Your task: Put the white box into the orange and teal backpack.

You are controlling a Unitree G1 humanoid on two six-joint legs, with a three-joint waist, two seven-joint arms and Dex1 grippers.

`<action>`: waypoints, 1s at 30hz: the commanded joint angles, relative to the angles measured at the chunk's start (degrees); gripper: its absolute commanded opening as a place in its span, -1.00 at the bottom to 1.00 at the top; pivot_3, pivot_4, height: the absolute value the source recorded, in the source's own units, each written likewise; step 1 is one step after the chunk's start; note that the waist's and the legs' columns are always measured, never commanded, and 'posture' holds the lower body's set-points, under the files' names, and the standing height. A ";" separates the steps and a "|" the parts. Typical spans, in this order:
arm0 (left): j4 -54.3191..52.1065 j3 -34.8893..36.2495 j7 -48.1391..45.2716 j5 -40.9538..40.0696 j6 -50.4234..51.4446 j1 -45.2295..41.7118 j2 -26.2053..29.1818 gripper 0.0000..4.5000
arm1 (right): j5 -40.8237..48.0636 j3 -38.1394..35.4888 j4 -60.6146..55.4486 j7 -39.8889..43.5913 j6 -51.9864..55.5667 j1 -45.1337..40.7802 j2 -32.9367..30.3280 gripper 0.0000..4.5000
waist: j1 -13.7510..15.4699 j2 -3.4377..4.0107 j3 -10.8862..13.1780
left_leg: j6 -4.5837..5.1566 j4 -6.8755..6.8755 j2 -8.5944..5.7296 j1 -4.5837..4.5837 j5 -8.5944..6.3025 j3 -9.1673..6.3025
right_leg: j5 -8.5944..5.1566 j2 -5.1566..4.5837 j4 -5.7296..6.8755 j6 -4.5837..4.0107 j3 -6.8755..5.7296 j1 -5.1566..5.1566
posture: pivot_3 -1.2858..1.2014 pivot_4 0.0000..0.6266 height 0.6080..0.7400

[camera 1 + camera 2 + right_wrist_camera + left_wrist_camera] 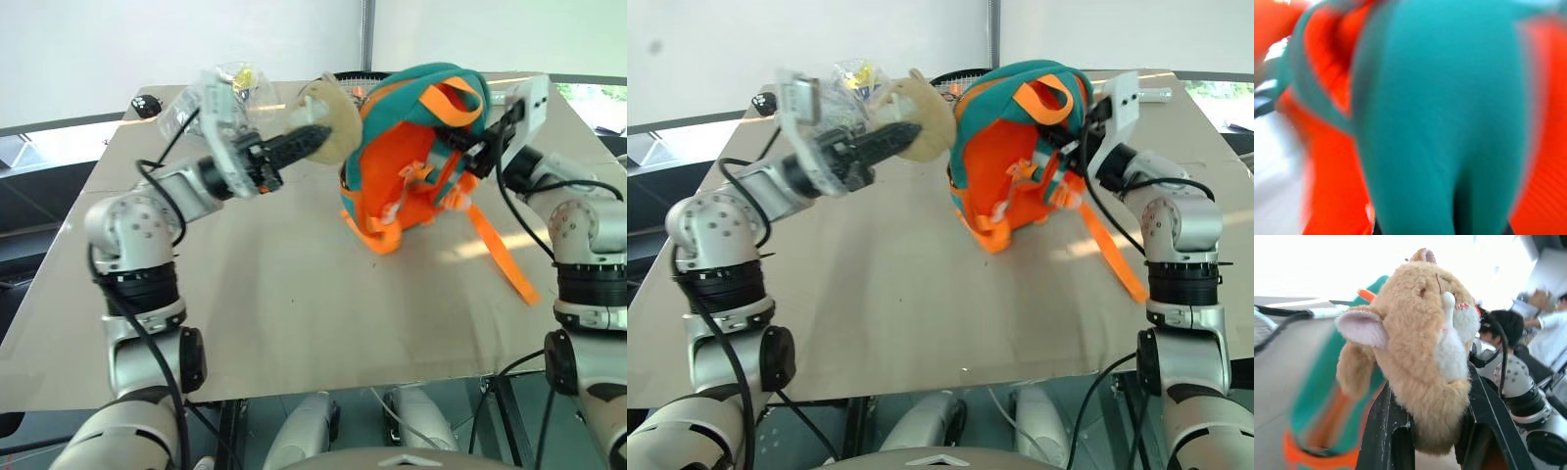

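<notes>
The left gripper (1430, 431) is clamped on the beige plush toy (1420, 342), which dangles from the orange and teal backpack (416, 147) at its nine o'clock side; judged purpose, to steady or pull the bag. A crinkled clear plastic bag (230, 83) lies at eleven o'clock on the table (294, 294). The backpack stands just right of centre, straps trailing toward four o'clock. At its three o'clock side the right gripper (480, 147) is pressed together on backpack fabric, probably to keep the bag upright. The white box cannot be located.
</notes>
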 commanded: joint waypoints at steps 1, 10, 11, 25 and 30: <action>0.76 5.53 -0.81 0.06 -2.69 6.16 3.70 -0.85 | -1.45 -6.47 3.26 -7.16 -1.74 -1.22 -1.51 -1.00 | -0.20 0.03 -0.02 | 0.00 -0.01 0.00 0.02 0.00 0.06 | 0.00 -0.01 0.01 0.00 0.04 -0.02 | 0.03 -0.52 0.99; -1.97 -2.44 8.72 11.32 -11.00 29.25 -1.39 -0.85 | -1.38 -10.12 7.35 -19.04 -4.14 -4.09 -1.40 -1.00 | -0.40 0.05 -0.05 | 0.01 -0.23 0.02 0.07 0.00 0.21 | 0.00 -0.05 0.03 0.00 0.09 -0.04 | 0.03 -0.52 0.99; -1.07 -3.73 9.97 13.15 -12.39 30.31 -1.92 -0.85 | -1.10 -10.33 7.35 -19.70 -4.19 -4.18 -1.56 -1.00 | -0.30 0.05 -0.06 | 0.01 -0.24 0.02 0.10 0.00 0.21 | 0.01 -0.04 0.04 -0.01 0.08 -0.02 | 0.03 -0.52 0.99; 10.29 -12.93 14.10 26.41 -37.02 22.42 -8.42 -0.86 | 4.30 -13.27 -1.75 -23.44 -0.22 -4.86 -7.66 -1.00 | 0.96 0.19 -0.44 | 0.02 -0.26 0.02 0.12 0.00 0.29 | 0.03 -0.12 0.06 0.01 -0.02 0.08 | 0.03 -0.52 0.99; 3.48 -16.72 11.04 25.65 -36.60 15.81 -10.09 -0.86 | 1.47 -10.01 -16.54 -23.95 5.07 2.63 -13.14 -1.00 | 1.10 0.19 -0.43 | 0.02 -0.23 0.03 -0.20 0.00 0.27 | 0.03 -0.16 -0.01 0.01 -0.07 -0.18 | 0.03 -0.52 0.99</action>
